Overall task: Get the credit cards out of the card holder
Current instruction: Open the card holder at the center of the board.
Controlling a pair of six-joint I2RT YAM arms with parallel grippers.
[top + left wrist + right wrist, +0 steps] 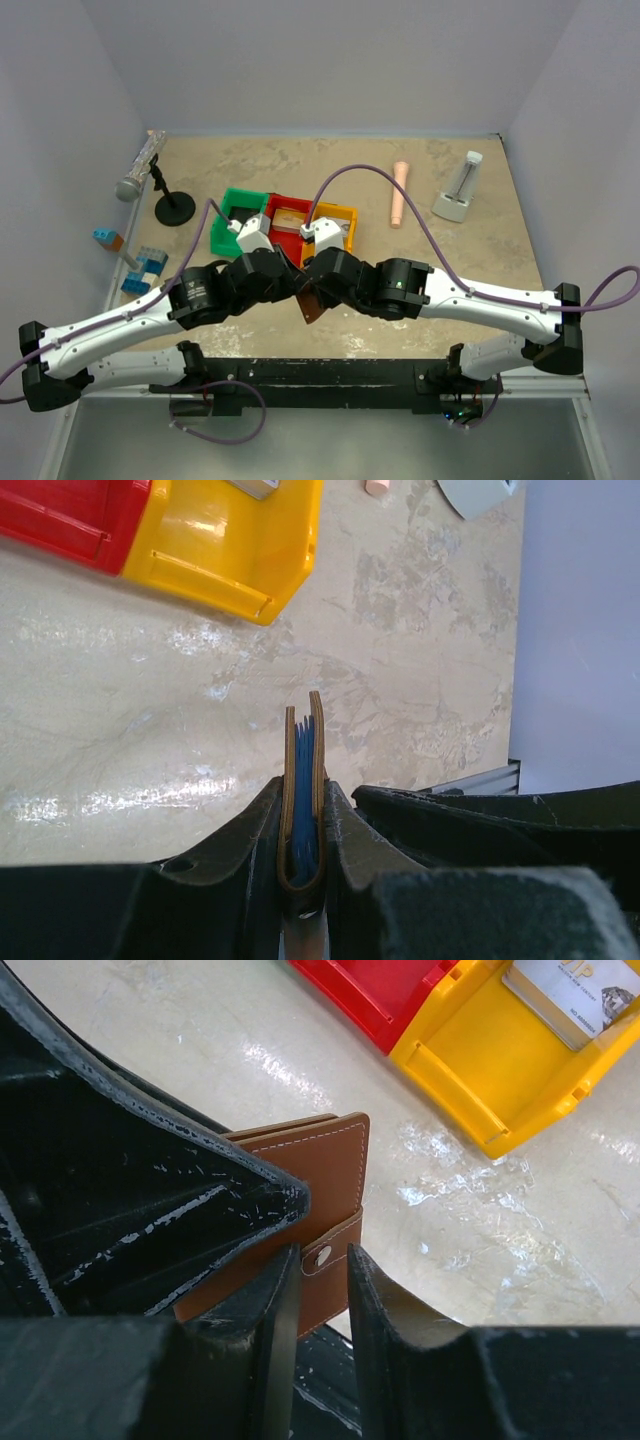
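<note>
The brown card holder (303, 780) stands edge-on in my left gripper (303, 792), which is shut on its folded spine. Blue credit cards (306, 745) show between its two leaves. In the right wrist view the card holder (315, 1160) shows its stitched face and snap strap (325, 1260). My right gripper (322, 1258) has closed in on that strap, one finger against each edge. From above, both grippers meet over the card holder (310, 306) at the table's near middle.
Green bin (238, 215), red bin (288, 205) and yellow bin (345, 213) sit in a row just beyond the grippers. A pale card (575, 995) lies in the yellow bin. Microphone stand (172, 205), toy blocks (140, 268), peach stick (399, 195), white dispenser (460, 190).
</note>
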